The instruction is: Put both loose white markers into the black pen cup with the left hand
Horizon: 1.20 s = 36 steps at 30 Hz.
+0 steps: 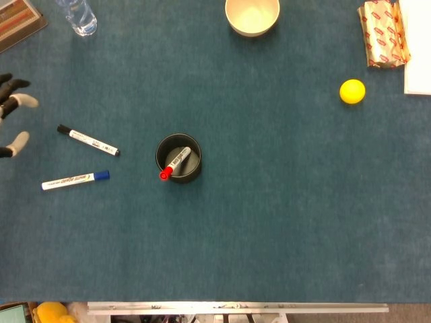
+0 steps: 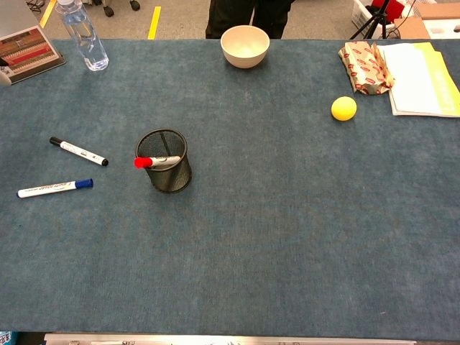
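The black mesh pen cup (image 1: 178, 157) (image 2: 167, 161) stands left of the table's middle with a red-capped marker (image 1: 174, 163) (image 2: 155, 162) leaning in it. Two white markers lie loose to its left: a black-capped one (image 1: 87, 140) (image 2: 78, 152) and, nearer the front, a blue-capped one (image 1: 75, 180) (image 2: 54, 187). My left hand (image 1: 11, 116) enters at the left edge of the head view, fingers spread, holding nothing, left of the black-capped marker and apart from it. A fingertip (image 2: 3, 77) shows at the chest view's left edge. My right hand is out of sight.
At the back stand a water bottle (image 2: 83, 36), a cream bowl (image 2: 245, 45) and a printed card (image 2: 27, 52). A yellow ball (image 2: 343, 108), a wrapped packet (image 2: 365, 67) and papers (image 2: 424, 88) lie at the right.
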Available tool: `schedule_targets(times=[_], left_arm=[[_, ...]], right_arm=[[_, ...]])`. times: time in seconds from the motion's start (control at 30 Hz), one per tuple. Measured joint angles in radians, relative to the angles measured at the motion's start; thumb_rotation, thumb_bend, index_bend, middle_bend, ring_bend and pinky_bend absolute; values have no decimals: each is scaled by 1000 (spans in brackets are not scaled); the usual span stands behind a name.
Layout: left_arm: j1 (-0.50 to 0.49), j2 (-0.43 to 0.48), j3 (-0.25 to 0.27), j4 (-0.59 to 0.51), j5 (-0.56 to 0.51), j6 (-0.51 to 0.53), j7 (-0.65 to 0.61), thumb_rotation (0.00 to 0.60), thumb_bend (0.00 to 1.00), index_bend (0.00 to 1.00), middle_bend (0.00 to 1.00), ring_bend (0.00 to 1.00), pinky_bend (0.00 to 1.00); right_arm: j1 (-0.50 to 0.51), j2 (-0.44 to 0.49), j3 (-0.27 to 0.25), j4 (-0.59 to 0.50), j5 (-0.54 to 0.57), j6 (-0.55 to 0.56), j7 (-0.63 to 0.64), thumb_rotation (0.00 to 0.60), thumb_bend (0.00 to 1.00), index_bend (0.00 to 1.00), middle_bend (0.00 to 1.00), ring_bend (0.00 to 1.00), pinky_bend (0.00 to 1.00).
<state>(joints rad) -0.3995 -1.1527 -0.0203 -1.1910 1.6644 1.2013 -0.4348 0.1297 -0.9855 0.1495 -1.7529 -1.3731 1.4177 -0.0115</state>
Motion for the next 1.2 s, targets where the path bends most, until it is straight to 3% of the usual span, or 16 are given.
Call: schedule_targets(times=[0.67, 1.2], left_arm=[[-163, -210, 126, 365, 143, -81, -96, 600, 323, 333, 165, 88, 163], [-192, -312, 186, 453, 165, -52, -68, 600, 323, 357, 162, 87, 163]], right_arm=[[-7, -2, -8, -7, 17, 2, -22, 600, 130, 207, 303, 158, 317], [2, -15, -9, 16, 37, -21, -24, 600, 130, 207, 303, 158, 317]])
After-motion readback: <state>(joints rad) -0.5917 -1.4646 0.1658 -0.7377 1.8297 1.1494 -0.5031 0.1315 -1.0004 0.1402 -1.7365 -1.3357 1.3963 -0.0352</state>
